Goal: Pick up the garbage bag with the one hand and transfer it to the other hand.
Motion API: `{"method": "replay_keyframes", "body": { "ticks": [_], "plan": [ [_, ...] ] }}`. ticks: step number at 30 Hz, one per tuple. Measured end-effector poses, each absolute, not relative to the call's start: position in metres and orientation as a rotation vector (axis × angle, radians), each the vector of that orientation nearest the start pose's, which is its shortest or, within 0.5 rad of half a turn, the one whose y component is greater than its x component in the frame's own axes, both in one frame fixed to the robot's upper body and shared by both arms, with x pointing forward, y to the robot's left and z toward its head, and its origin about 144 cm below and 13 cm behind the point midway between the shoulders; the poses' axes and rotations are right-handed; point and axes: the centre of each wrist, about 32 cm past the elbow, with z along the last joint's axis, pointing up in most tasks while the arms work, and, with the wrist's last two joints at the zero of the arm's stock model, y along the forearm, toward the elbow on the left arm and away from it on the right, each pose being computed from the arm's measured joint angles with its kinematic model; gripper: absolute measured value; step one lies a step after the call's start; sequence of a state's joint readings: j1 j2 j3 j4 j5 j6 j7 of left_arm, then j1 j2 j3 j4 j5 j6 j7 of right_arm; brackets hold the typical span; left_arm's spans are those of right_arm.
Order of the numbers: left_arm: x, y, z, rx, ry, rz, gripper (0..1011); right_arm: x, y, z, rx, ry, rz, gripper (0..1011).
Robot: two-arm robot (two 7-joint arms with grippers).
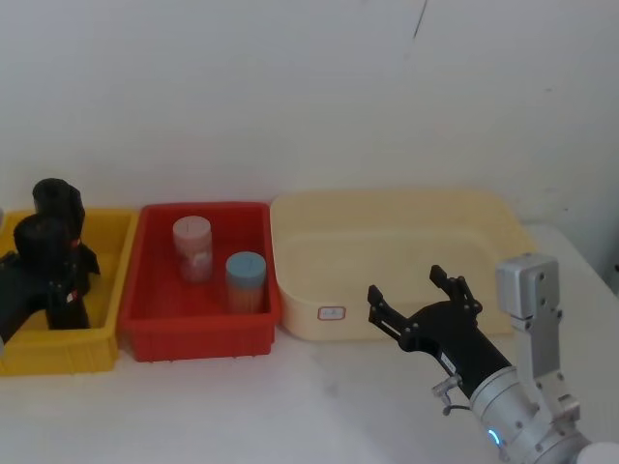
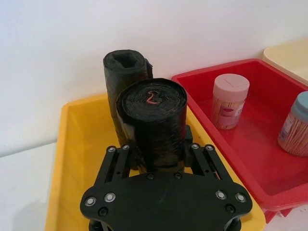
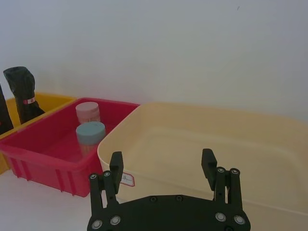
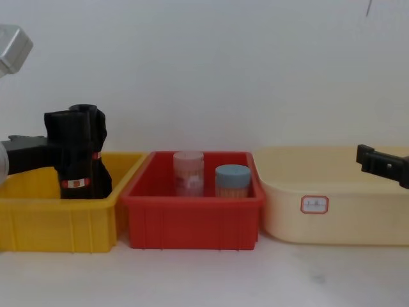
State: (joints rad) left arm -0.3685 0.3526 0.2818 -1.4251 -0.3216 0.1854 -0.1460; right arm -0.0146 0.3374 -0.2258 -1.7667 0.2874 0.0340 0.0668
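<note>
Close in, right gripper (image 1: 406,285) spread wide and empty, hovering at the near rim of the cream tub (image 1: 503,217). Farther off to the left, left gripper (image 2: 159,151) clamped on the garbage bag (image 2: 151,115), 1 finger on each side, roll upright and low in the yellow bin (image 2: 72,144). Just behind, a 2nd black roll (image 2: 124,65). Probably the pick-up step: grasp made, roll not yet out of the bin. Next, likely: lift straight up clear of the bin wall and the neighbouring roll, then carry across the red tray (image 1: 145,280) toward the open right fingers
</note>
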Motion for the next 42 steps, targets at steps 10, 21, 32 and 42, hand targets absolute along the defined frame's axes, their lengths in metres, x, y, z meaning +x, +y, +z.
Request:
{"method": "replay_keyframes", "body": {
  "ticks": [10,21,32,42],
  "plan": [
    [0.548,0.263,1.227,0.098,-0.066,1.224,447,0.443,-0.237,1.189,0.026,-0.075,-1.229,1000],
    [0.548,0.265,1.261,0.018,-0.151,1.194,447,0.443,-0.237,1.189,0.026,-0.075,-1.229,1001],
    [0.552,0.269,1.302,-0.061,-0.193,1.087,447,0.450,-0.242,1.199,0.028,-0.104,-1.155,1000],
    [0.556,0.265,1.320,-0.082,-0.180,0.964,447,0.464,-0.250,1.218,0.023,-0.143,-1.028,1000]
  ]
}}
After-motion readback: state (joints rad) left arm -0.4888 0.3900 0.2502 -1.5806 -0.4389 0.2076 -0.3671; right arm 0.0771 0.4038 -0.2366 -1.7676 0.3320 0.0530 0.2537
